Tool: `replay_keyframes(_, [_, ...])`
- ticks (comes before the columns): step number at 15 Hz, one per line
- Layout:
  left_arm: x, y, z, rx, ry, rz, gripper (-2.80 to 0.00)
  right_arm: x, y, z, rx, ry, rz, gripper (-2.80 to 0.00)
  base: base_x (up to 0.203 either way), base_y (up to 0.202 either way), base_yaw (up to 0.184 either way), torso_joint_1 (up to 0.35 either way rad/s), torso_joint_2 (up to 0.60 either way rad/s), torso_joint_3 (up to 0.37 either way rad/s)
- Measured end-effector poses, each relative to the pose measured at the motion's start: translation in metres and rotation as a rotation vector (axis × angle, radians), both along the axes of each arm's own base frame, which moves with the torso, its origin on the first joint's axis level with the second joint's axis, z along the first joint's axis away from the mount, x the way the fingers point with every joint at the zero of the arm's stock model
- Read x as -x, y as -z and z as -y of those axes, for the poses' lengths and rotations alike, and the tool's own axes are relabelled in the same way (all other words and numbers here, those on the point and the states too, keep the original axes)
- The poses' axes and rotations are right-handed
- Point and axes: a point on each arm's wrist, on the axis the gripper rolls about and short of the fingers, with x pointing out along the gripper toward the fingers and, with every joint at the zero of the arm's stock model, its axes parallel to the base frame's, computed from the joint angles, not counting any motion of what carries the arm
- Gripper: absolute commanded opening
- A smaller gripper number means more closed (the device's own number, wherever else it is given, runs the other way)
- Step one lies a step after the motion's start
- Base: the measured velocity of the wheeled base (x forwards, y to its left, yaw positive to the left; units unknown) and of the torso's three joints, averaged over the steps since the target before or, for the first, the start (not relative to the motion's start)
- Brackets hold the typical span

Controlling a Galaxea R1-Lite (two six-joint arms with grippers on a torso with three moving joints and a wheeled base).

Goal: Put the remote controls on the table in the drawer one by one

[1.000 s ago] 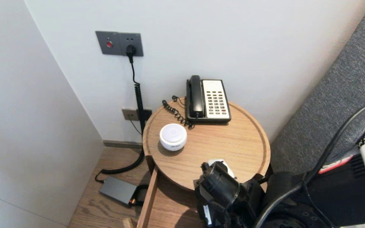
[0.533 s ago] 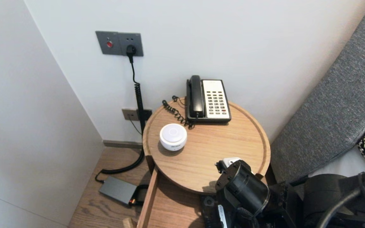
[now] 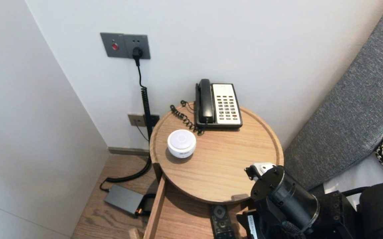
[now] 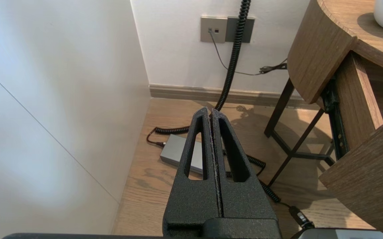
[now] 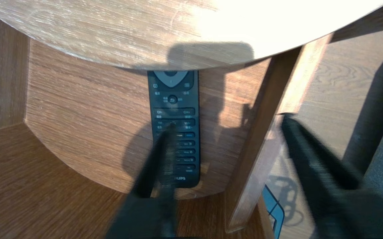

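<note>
While right end effector [image 5: 228,122] hangs fingers apart above the open drawer [image 5: 62,109], Philips remote [image 5: 175,109] lies inside, half under the bench [image 3: 218,156] front edge; one finger looks outside the drawer wall, closing could pinch wood; left end effector [image 4: 211,114] parked beside bench, fingers together.

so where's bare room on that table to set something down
Middle and right of the round wooden table top, between white round speaker, black and cream phone and rim. Wooden drawer left of the black remote. Crowded: back, by coiled cord.
</note>
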Motion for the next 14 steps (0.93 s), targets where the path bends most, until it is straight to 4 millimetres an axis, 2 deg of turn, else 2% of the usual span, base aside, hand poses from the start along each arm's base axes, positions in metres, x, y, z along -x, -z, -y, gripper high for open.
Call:
replay_keyframes(8, [0.0,0.0,0.0,0.0,0.0,0.0,-2.8,0.0,-0.027,0.016,-0.019,0.039,0.02,-2.8,0.0,0.0,0.0,0.0,0.0,0.0])
replay_keyframes(14, [0.0,0.0,0.0,0.0,0.0,0.0,-2.8,-0.004,-0.058,0.031,-0.035,0.095,0.035,-2.8,0.0,0.0,0.0,0.0,0.0,0.0])
